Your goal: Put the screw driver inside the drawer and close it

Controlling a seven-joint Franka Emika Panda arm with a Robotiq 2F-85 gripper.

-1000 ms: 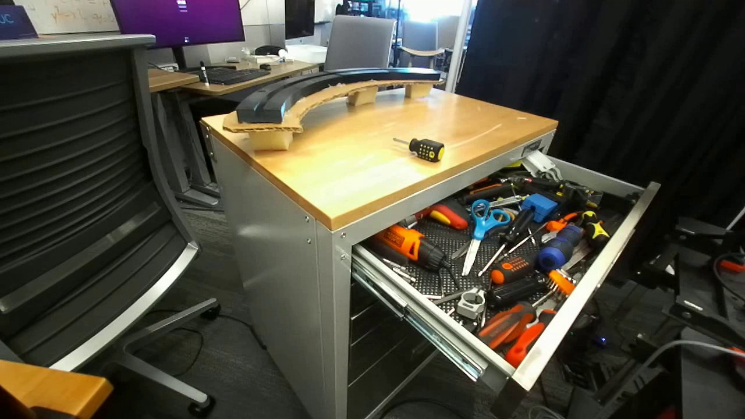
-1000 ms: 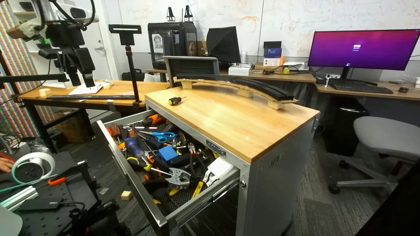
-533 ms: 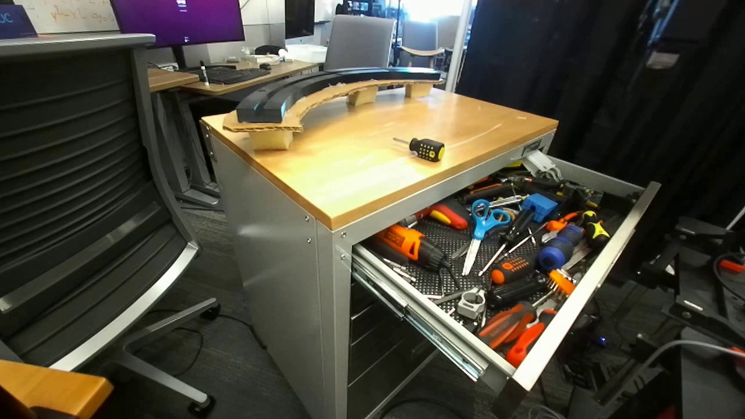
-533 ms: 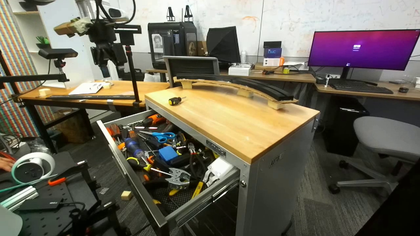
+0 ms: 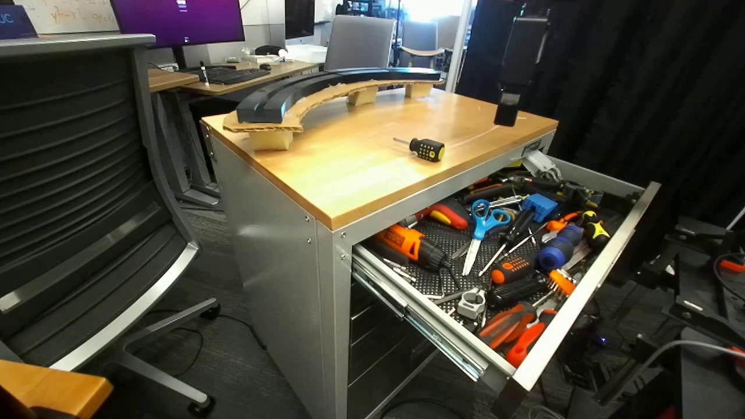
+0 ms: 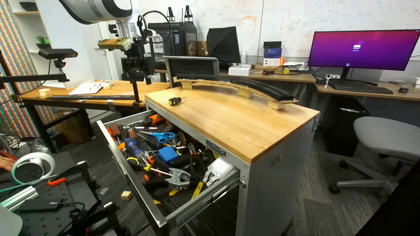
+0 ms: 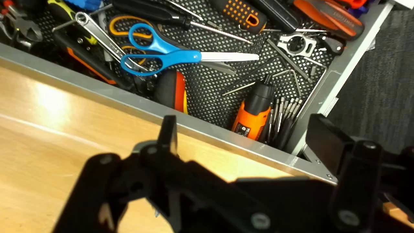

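Centrally in the wrist view, the gripper (image 7: 245,131) has its two black fingers spread wide, seen over the grey rail (image 7: 106,97) that parts the wooden top (image 7: 45,155), near and left, from the drawer (image 7: 343,72), far. Within the drawer, an orange-handled tool (image 7: 343,22) at far right is lettered CRAFTSMAN; the dark label on an orange power tool (image 7: 256,115) is too small to read. Blue scissors (image 7: 187,56) lie farther left.

In an exterior view, the screw driver (image 5: 429,150), stubby and black with yellow marks, lies on the wooden top, near the edge that faces the pulled-out drawer, its shank pointing left. A black fingertip (image 5: 506,114) shows at right against the far part of the top, apart from the screw driver. At far left, a blue panel (image 5: 20,24) cut by the frame bears the letters UC; beside it a whiteboard (image 5: 73,16) carries handwriting only partly legible.

In an exterior view, the arm (image 6: 98,9) shows at left, the gripper hanging past the left end of the wooden top, apart from the screw driver. A plate (image 6: 215,147) on the front of the grey cabinet (image 6: 272,186) and lettering (image 6: 276,160) on its right side are too blurred to read. Beyond, a blue box (image 6: 272,52) reads NUC, and a monitor (image 6: 364,49) at right shows illegible white text on purple.
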